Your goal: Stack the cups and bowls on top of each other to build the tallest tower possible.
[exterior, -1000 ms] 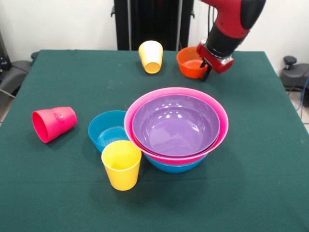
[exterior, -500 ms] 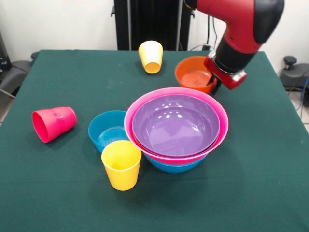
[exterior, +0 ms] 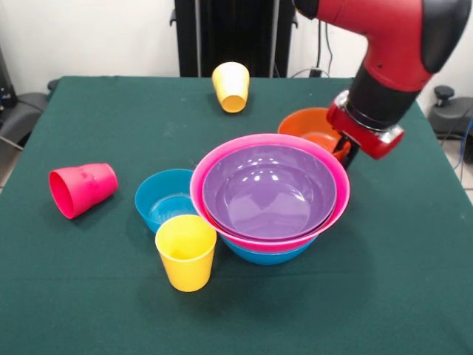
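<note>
Tower so far: the purple bowl [exterior: 269,191] sits nested in the big pink bowl [exterior: 334,214], with a blue bowl [exterior: 267,256] peeking out underneath, middle of the desk [exterior: 89,296]. At the tower's two o'clock, the tool [exterior: 344,153] appears clamped on the rim of the orange bowl [exterior: 309,126], though the wrist hides much of the grip. Plenty left: a small blue bowl [exterior: 164,198] at nine o'clock touching the pink rim, an upright yellow cup [exterior: 186,251] at eight, a red-pink cup [exterior: 81,188] tipped over far out at nine, another yellow cup [exterior: 231,86] lying at twelve.
</note>
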`<state>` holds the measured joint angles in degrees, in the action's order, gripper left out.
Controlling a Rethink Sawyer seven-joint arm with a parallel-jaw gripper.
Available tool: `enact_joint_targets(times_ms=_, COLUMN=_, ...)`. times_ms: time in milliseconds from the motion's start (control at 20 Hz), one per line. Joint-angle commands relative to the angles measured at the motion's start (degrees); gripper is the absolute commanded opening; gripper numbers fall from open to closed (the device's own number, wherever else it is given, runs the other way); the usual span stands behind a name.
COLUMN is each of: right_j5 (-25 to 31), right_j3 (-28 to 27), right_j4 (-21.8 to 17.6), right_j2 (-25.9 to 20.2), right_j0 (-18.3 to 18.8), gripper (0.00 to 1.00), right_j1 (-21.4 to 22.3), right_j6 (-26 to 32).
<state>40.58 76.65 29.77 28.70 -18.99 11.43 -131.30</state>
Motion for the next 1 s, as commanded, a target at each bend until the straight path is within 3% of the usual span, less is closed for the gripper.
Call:
enact_joint_targets(times_ms=50, right_j5=16.3, right_j3=-7.6, right_j4=0.1, right_j2=-2.4, right_j0=-0.6, gripper=0.0, right_j1=4.0, right_j6=-15.1)
enact_joint_targets(times_ms=550, right_j5=23.3, right_j3=-4.1, right_j4=1.6, right_j2=-5.0, right_j0=-0.9, gripper=0.0, right_j1=13.4, right_j6=-13.3)
enact_joint_targets(times_ms=1000, right_j5=30.1, right_j3=-9.1, right_j4=-1.9, right_j2=-5.1, right_j0=4.2, gripper=0.0, right_j1=14.8, right_j6=-6.9)
